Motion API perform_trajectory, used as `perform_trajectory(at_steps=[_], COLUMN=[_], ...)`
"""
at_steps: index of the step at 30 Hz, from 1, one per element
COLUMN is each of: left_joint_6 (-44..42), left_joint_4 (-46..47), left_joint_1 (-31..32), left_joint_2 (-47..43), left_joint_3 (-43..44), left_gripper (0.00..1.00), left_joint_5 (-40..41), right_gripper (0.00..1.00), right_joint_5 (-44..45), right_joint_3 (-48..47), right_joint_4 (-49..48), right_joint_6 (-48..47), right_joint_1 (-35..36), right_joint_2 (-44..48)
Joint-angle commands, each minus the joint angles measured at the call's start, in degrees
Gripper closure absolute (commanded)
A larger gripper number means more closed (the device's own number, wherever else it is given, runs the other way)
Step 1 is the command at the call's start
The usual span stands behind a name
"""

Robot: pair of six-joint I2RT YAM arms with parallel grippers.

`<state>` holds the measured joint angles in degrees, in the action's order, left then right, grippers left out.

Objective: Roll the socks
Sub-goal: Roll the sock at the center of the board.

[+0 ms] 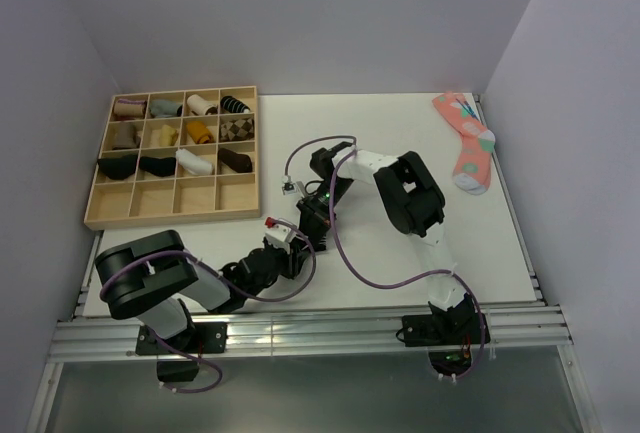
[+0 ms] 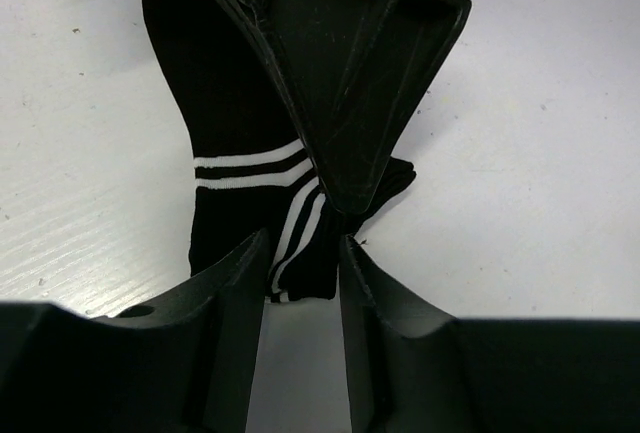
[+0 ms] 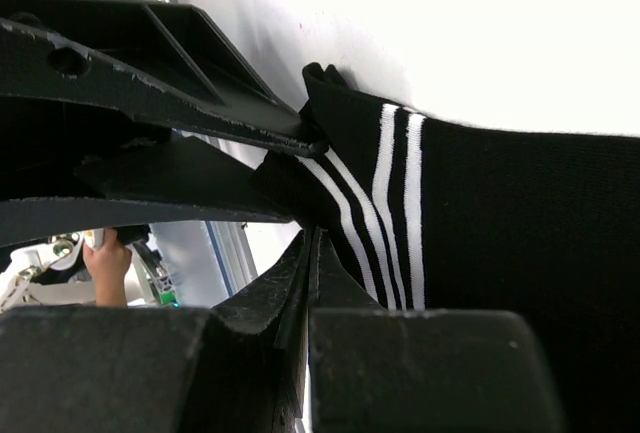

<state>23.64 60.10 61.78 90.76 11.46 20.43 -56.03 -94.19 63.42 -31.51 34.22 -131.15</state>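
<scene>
left claw (image 2: 303, 249) is closing on and right claw (image 3: 312, 253) pinches the striped socks (image 2: 215, 93), mostly hidden overhead.

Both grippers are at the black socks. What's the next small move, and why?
Probably close the left gripper on the striped cuff of the socks, then open the right gripper to let go. Only the right gripper appears to pinch that cuff, the left gripper is still closing around it, and the rest lies flat, unrolled, on the table.

Left fingers (image 2: 225, 313) closing, right fingers (image 3: 420, 373) closed
</scene>
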Motion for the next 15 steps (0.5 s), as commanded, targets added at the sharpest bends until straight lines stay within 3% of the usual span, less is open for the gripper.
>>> perform_trajectory(at_steps=[1,8,9,12,15], left_joint_6=[-0.2,0.2,0.4,0.9,1.1], left_joint_4=[0.6,-0.4,-0.5,-0.8,-1.1], left_joint_1=[0.4,0.4,0.4,0.4,0.4], left_joint_2=[0.6,0.2,0.2,0.2,-0.1], left_joint_3=[1.4,1.7,1.8,1.9,2.1], left_gripper=[0.63,0.8,0.88,1.0,1.0], left_joint_5=[1.3,0.7,0.6,0.0,-1.2], right_gripper=[1.0,1.0,1.0,1.0,0.98], right_joint_5=[-1.5,-0.9,-0.7,0.2,1.3], right_joint_3=[-1.1,0.2,0.4,1.8,3.0], right_joint_4=[1.9,0.4,-0.5,-2.7,-4.2], right_joint_6=[-1.1,-0.5,-0.3,0.8,1.6], right_joint_1=[-0.4,-0.5,-0.5,-0.5,-0.5], right_joint_2=[4.0,4.7,5.1,6.3,7.0])
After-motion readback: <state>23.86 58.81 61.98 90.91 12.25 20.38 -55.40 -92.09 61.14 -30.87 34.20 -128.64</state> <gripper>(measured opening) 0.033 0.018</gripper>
